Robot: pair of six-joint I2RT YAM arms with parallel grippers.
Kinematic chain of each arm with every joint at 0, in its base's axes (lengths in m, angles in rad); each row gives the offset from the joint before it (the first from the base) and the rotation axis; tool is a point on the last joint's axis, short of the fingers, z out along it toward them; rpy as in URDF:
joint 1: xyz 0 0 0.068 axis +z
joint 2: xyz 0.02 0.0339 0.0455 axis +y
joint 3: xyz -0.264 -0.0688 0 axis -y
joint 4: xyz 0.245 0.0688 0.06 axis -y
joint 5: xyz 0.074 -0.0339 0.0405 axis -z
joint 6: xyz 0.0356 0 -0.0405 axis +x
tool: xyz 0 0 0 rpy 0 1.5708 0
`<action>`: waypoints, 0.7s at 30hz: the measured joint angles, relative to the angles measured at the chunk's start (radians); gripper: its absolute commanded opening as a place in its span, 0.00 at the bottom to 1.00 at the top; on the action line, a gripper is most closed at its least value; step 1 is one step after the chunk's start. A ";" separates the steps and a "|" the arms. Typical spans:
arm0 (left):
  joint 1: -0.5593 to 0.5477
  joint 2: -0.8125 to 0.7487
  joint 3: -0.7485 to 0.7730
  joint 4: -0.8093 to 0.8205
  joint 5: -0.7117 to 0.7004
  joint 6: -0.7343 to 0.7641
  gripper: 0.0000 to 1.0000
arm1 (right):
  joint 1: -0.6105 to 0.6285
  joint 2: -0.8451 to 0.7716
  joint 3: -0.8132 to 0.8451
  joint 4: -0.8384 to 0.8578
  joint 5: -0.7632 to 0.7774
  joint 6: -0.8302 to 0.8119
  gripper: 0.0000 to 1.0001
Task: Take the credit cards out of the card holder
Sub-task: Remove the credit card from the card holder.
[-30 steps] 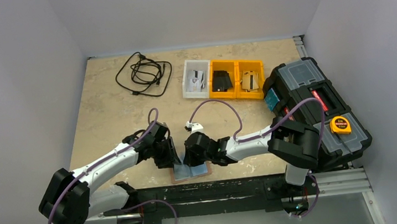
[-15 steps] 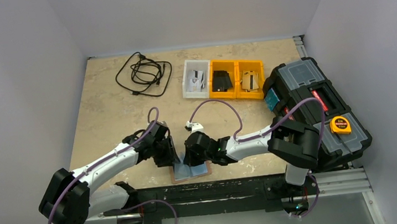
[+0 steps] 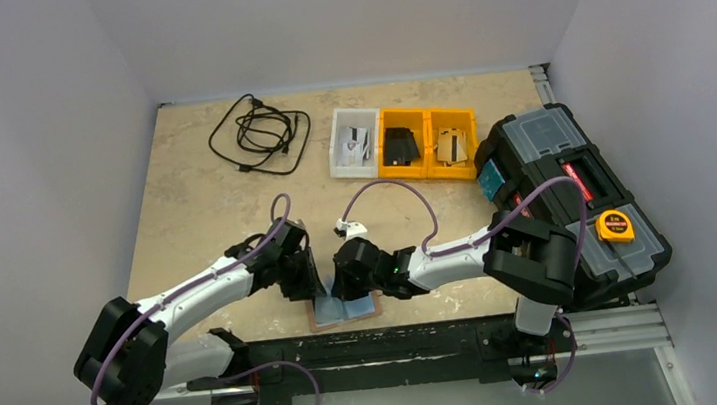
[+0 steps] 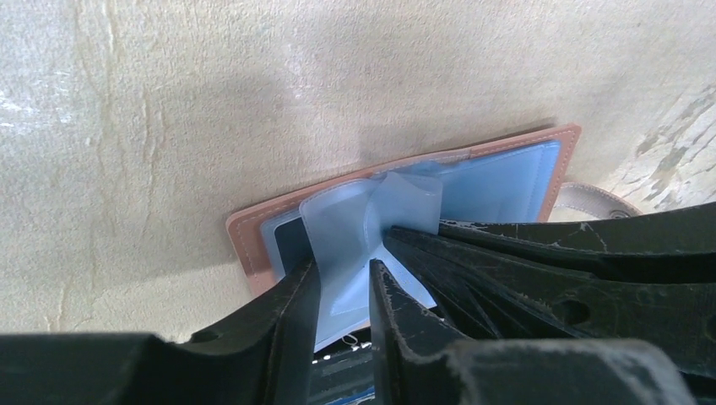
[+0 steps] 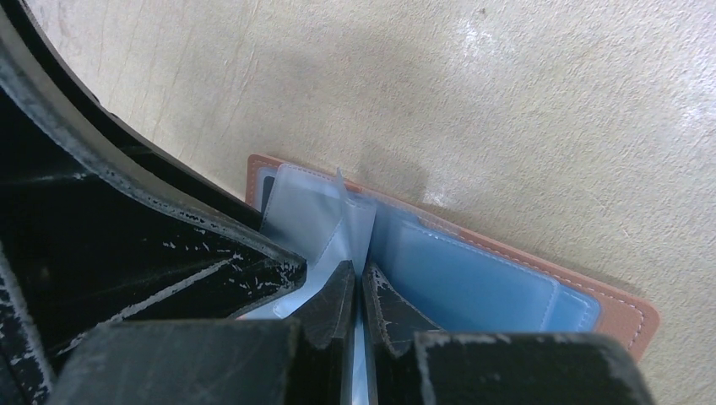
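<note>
The card holder (image 3: 350, 311) lies open near the table's front edge, reddish-brown outside (image 4: 245, 245) with pale blue plastic pockets (image 5: 473, 283) inside. My right gripper (image 5: 357, 272) is shut on a translucent pocket leaf (image 5: 355, 228) that stands up from the spine. My left gripper (image 4: 344, 268) comes from the other side, its jaws a little apart astride a bent light blue leaf (image 4: 338, 228). The two grippers (image 3: 315, 285) (image 3: 341, 287) almost touch over the holder. A dark patch (image 4: 287, 240) shows in the left pocket. Whether the leaves hold credit cards I cannot tell.
A black cable (image 3: 260, 132) lies coiled at the back left. A white bin (image 3: 352, 145) and two yellow bins (image 3: 426, 142) stand at the back centre. A black toolbox (image 3: 570, 195) with a yellow tape measure (image 3: 614, 226) is at the right.
The left arm has shifted slightly, its elbow a little higher in the top view. The right arm and the card holder have not moved.
</note>
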 measured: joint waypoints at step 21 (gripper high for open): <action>-0.005 -0.041 -0.001 -0.026 -0.003 -0.010 0.11 | 0.016 -0.152 0.047 -0.291 0.034 -0.029 0.51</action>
